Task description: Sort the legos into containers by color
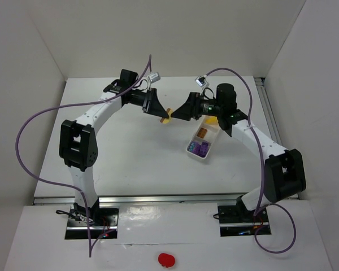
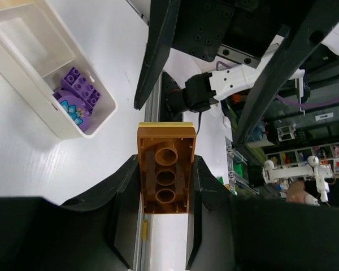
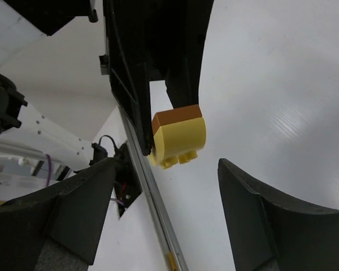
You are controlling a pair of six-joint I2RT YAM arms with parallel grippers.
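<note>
An orange plastic brick [image 2: 165, 180], glossy and rectangular, turns its hollow underside to the left wrist camera, showing three round tubes in a row. Stacked on its other face is a yellow plastic brick [image 3: 181, 141] of the same outline, and the right wrist view shows its rounded studs pointing away from the orange one. The pair hangs above the white table [image 1: 130, 158], a little beyond its centre. It is clenched by its long sides between the two black fingers of the left gripper [image 2: 165, 166]. The right gripper [image 3: 166, 169] faces the pair from the right, released, with its fingers spread wide. It is close to the bricks, but whether it touches them cannot be told. Just to the right and nearer lies one long white plastic tray [image 2: 28, 93], thin-walled, set at an angle and split into compartments. Its near compartment holds two purple bricks [image 2: 78, 84], one studded and the other printed with a teal-and-white flower. The next compartment holds a small orange piece [image 1: 201, 133]. Two purple cables [image 1: 24, 135] loop from the arms.
</note>
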